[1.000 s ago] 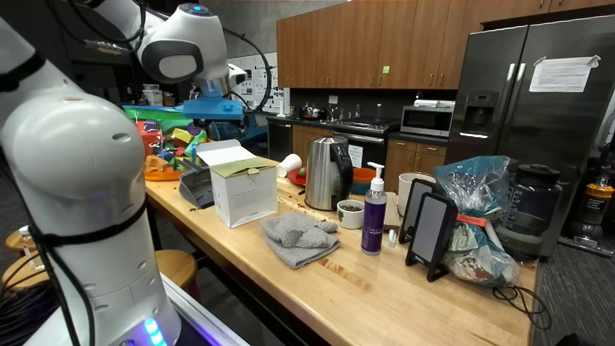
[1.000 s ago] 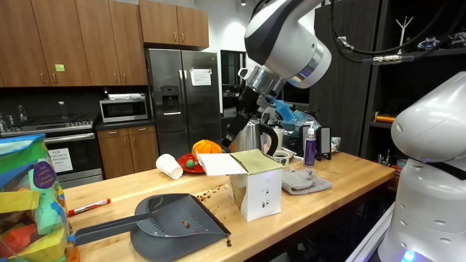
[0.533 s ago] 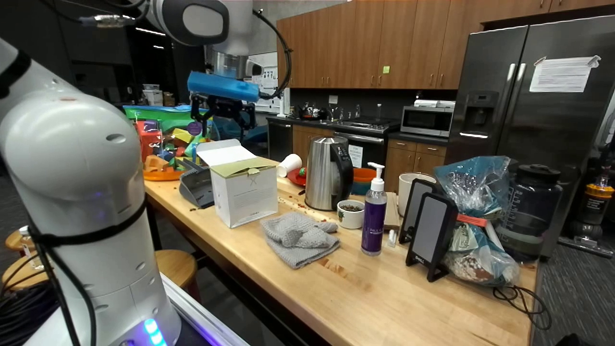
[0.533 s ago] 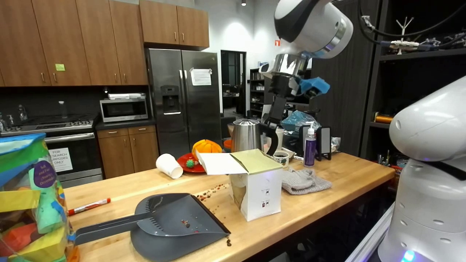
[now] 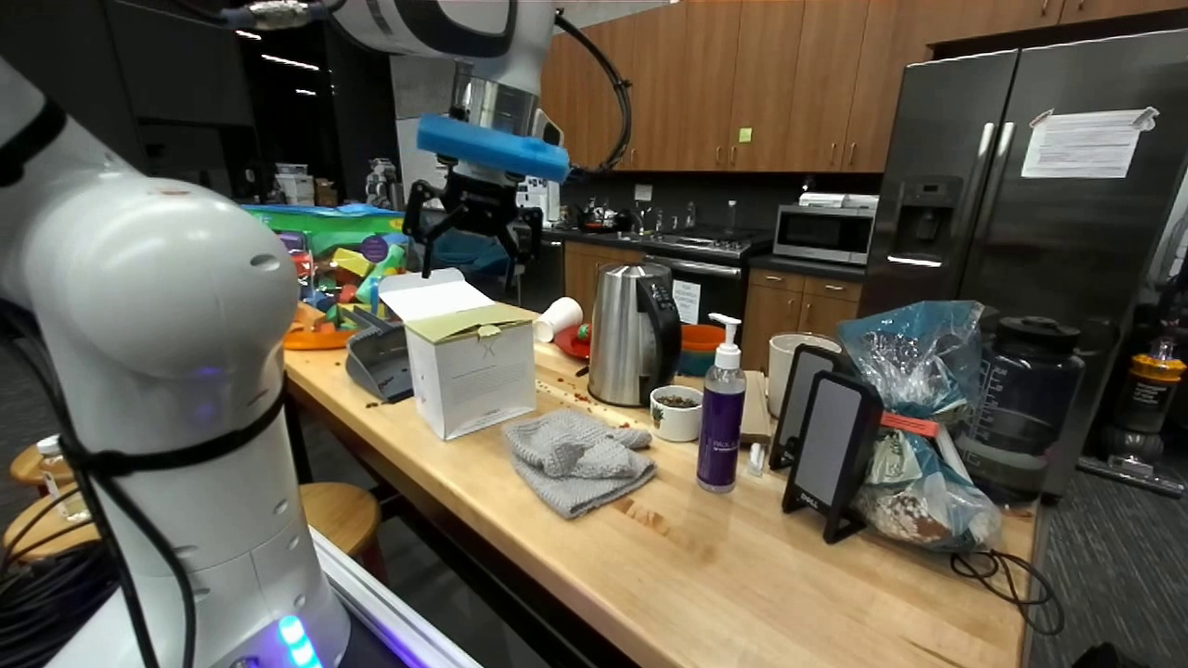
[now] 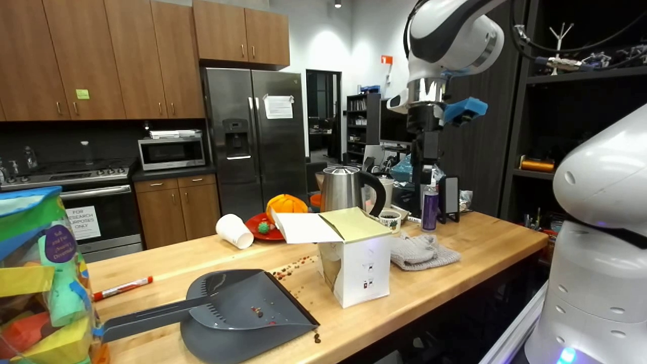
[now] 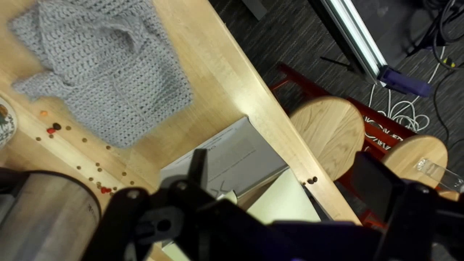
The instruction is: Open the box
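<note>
White cardboard box, centre-left, seemed part-open.
Olive-green card flap likely needed lifting; black two-fingered gripper hung spread.

Wrist view: the gripper, blurred, hides part of the box.
There the edge cuts the bowl at nine o'clock, the kettle at eight and the cloth at ten; the box's print is too soft to read. In an exterior view the arm is cut off at one o'clock, the block bag at eight, and the box hides the kettle's foot. Print on the fridge sheet is too small. What the box holds cannot be told.
</note>
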{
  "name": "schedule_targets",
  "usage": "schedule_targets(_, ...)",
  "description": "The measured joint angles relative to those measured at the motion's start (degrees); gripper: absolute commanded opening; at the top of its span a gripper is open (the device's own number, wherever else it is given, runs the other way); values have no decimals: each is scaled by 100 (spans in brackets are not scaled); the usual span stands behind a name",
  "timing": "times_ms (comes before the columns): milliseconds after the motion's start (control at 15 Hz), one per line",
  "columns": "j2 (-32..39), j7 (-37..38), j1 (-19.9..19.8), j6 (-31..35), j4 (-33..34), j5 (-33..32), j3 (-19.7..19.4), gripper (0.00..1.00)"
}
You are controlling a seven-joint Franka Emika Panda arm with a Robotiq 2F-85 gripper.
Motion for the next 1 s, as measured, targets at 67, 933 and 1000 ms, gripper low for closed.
schedule_targets(67,129,-1,55,3,46,-100,-149,100)
schedule_targets(933,1118,-98,235,-21,406,-345,-696,100)
schedule_targets(1000,1118,-98,235,-24,409,-345,-696,100)
